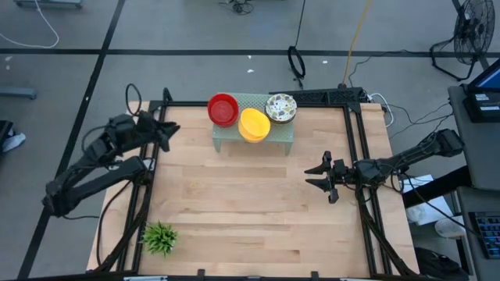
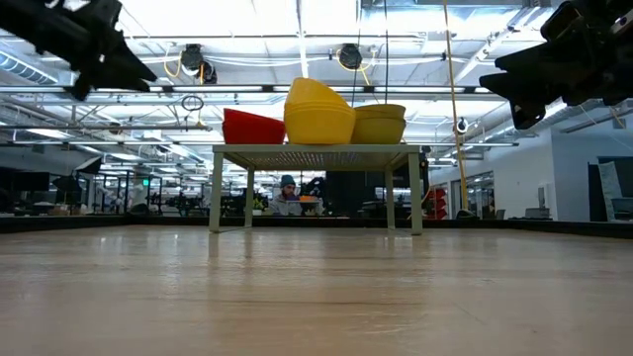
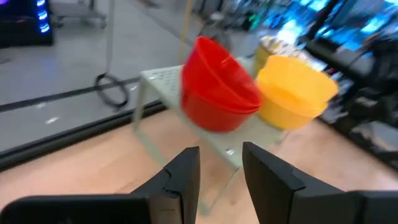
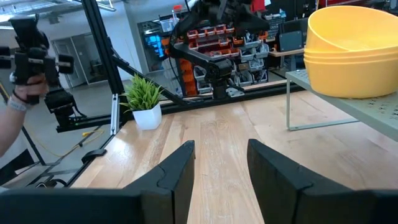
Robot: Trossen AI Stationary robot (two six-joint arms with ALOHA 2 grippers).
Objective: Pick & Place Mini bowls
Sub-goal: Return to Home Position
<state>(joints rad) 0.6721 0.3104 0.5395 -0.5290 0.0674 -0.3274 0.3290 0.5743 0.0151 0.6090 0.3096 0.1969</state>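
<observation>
Low view, yellow bowls (image 2: 318,111) overlap patterned bowls (image 2: 386,125)

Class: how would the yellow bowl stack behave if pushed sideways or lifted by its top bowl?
Smooth and rigid-looking, the yellow stack probably slides on the stand when pushed. Its top bowl sits tilted, loosely nested, so lifting it likely leaves the rest.

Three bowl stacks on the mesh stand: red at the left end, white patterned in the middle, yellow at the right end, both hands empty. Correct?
No: the high view shows the yellow stack in the middle and the white patterned stack at the right end. The red stack is at the left end of the mesh stand, and the left hand and right hand are empty.
</observation>
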